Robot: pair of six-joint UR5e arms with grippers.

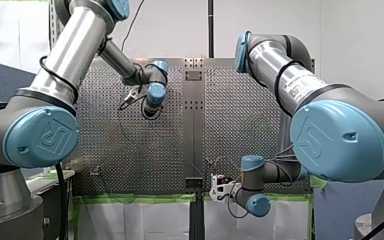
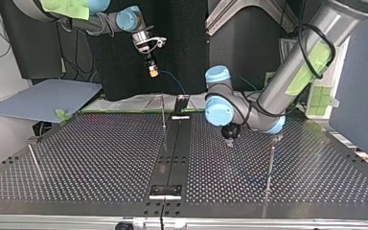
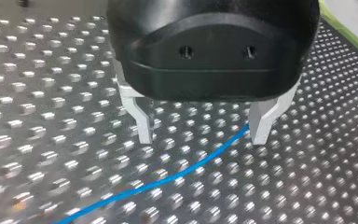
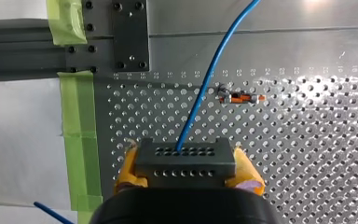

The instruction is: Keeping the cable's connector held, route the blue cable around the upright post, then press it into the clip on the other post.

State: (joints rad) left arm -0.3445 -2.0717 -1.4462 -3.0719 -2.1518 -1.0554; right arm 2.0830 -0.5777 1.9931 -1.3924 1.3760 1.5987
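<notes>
My right gripper (image 4: 185,169) has its yellow pads shut on the grey connector block (image 4: 184,157). The blue cable (image 4: 205,88) runs out of the block and away over the perforated table. In the top view my right gripper (image 2: 152,72) hangs above the table's far edge, with the cable (image 2: 175,81) trailing down from it. My left gripper (image 3: 203,135) stands open just above the table. The cable (image 3: 177,175) lies on the plate between and below its metal fingers (image 3: 142,126), close to one of them. A thin post (image 2: 164,112) stands near the far edge, another post (image 2: 270,163) beside my left gripper (image 2: 229,140).
A small post with an orange part (image 4: 240,98) stands ahead of the connector. A third thin post (image 2: 33,160) leans at the top view's left. A black rail with plates (image 2: 165,191) runs down the table's middle. Green tape (image 4: 77,130) lines the edge.
</notes>
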